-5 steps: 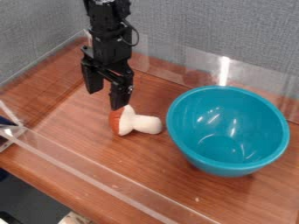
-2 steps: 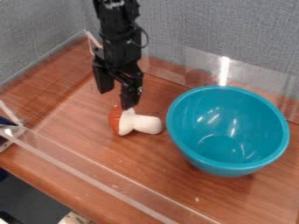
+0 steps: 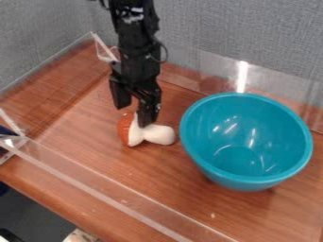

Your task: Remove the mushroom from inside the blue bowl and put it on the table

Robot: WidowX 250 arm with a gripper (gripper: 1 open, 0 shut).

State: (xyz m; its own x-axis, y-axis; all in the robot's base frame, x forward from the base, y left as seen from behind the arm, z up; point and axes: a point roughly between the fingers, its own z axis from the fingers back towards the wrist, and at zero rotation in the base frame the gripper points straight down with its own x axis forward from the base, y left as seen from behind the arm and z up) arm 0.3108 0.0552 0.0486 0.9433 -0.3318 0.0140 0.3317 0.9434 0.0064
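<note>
So the mushroom is lying on its side on the table, just left of the blue bowl, and the bowl itself looks empty. Going by that, the task reads as not done yet.

The gripper hangs right over the mushroom's red cap, pointing straight down, jaws spread wide and not holding anything. I can't tell if the fingertips are touching the cap or sitting just above it; they overlap it from this angle.

What could go wrong: if the arm pushes lower, the fingers could press on the rounded cap and squirt the mushroom sideways. It's on its side, so I'd guess it rolls easily, maybe into the bowl's wall. A sloppy sideways move could also knock it or nudge the bowl.

Room-wise: straight up is wide open. Left and toward the front there's plenty of bare wood before the clear wall along the edge. The right is blocked by the bowl, which sits close to the mushroom's stem.
</note>
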